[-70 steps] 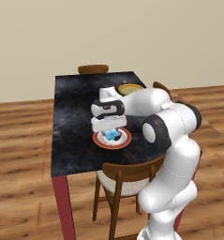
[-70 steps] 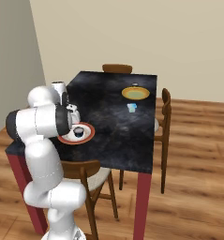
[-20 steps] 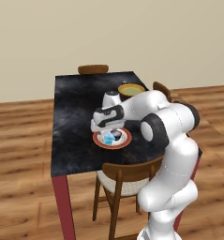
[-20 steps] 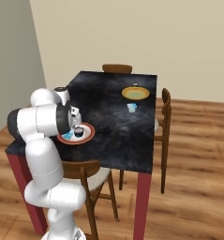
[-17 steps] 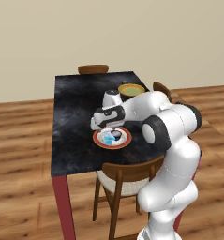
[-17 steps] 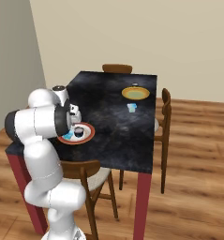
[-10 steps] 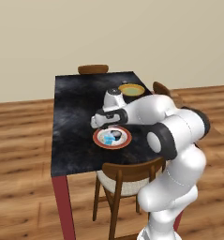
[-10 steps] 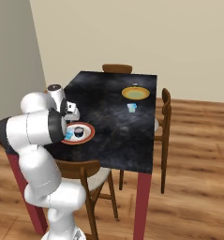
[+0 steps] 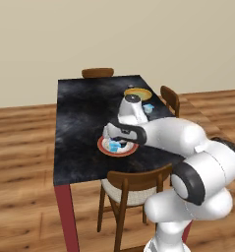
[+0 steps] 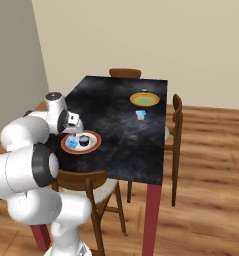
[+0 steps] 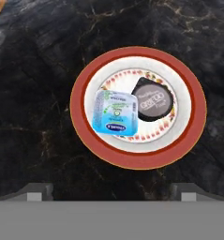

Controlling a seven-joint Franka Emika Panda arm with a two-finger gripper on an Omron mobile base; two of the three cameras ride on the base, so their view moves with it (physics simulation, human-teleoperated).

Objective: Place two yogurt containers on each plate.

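the gripper (image 11: 111,196) hangs above the red-rimmed white plate (image 11: 193,129) with its jaws spread wide and nothing between them; only the two small fingertips (image 11: 34,196) show at the bottom of the hand view. over the last second the jaws finished opening and the hand lifted off the plate, and a few seconds back it sat lower over the same spot, so a cup has just been let go here.

the light blue square yogurt (image 11: 115,112) now lies lid-up on the plate's left half, touching the round dark-topped yogurt (image 11: 153,104) beside it. with two cups on it, this plate looks finished, half the task by my reckoning.

the blue cup has no real long axis; it sits slightly rotated, its printed label reading roughly upside down to the camera. the round cup's lettering runs tilted, rising to the right.

farther along the black marble table (image 9: 82,118), the other light blue yogurt (image 10: 140,115) stands just beside the yellow-orange plate (image 10: 144,99), not on it. whether anything sits on that plate is too small to tell. the likely next job is that far cup.
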